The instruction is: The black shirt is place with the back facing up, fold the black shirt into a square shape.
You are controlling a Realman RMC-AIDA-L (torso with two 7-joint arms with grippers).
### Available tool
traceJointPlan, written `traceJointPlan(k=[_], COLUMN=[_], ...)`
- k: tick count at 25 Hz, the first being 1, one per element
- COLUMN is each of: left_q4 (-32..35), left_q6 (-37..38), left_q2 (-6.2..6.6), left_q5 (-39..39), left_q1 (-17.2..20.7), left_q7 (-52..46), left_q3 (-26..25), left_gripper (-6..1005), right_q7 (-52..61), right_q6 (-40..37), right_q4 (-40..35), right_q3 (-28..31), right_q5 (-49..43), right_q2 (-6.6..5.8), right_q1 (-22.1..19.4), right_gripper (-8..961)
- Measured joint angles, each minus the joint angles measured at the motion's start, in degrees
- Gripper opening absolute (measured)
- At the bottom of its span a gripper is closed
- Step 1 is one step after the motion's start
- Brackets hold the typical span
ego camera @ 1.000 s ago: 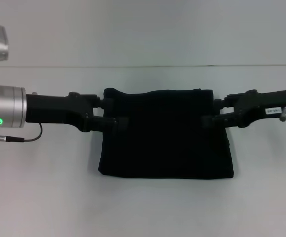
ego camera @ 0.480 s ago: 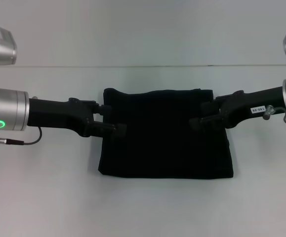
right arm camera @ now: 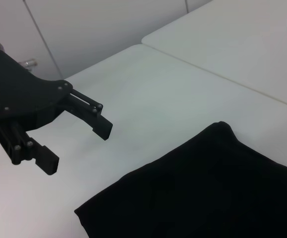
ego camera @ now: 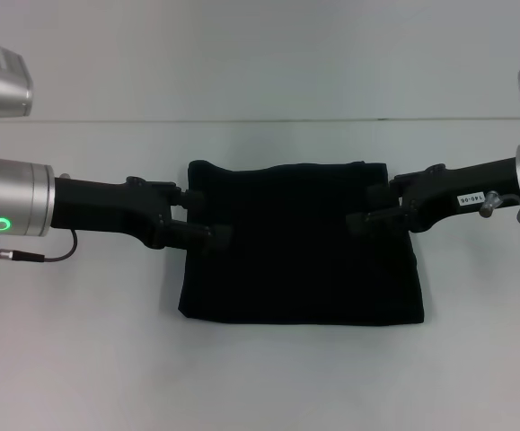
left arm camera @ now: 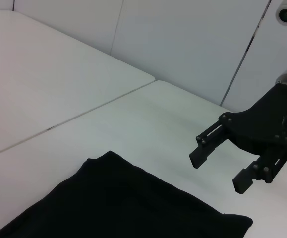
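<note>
- The black shirt, folded nearly square, looks soft, light and floppy.
- Left gripper and right gripper hover spread at its side edges.
- Best pinched at corners.

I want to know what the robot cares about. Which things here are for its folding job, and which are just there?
For the job:
- black shirt, folded into a rough square
- left gripper, open, above the shirt's left edge
- right gripper, open, above the shirt's right edge

Just there:
- white table
- wall behind it
</note>
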Motion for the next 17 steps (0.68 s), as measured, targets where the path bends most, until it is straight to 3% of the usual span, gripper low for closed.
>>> traceJointPlan(k=[17], left_q4=[0.0], left_q6=[0.0], left_q2=[-0.02], left_q5=[0.0], left_q1=[0.0], left_q7=[0.0], left_q3=[0.0], left_gripper=[878], right_q7=[0.1], right_q6=[0.2], right_q4=[0.0], right_q3=[1.2], right_q5=[0.1], right_q2=[0.01], right_q1=[-0.2], right_gripper=[776])
